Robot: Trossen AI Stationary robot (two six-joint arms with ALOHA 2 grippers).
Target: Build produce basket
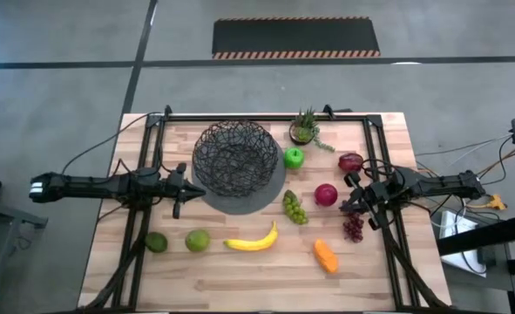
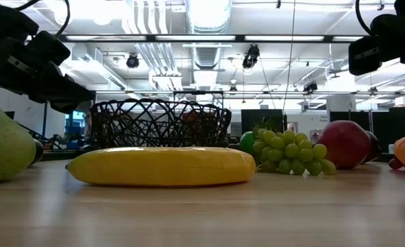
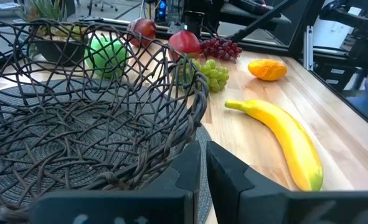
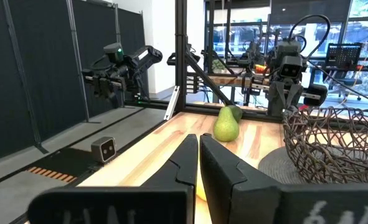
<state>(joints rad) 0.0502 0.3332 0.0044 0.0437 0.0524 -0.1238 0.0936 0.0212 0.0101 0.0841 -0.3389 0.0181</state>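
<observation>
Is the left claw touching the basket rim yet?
Cannot tell. In the left wrist view the left claw meets the basket rim's outline, but no view plainly shows contact.

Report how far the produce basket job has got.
Nothing is loaded: the round black wire-mesh basket holds no fruit. Neither the left gripper nor the right gripper holds anything; both have shut jaws. The yellow banana, green grapes and remaining produce lie on the wooden table.

small potted green plant (image 1: 305,127), wooden table (image 1: 240,270), striped floor mat (image 1: 296,37)
</observation>
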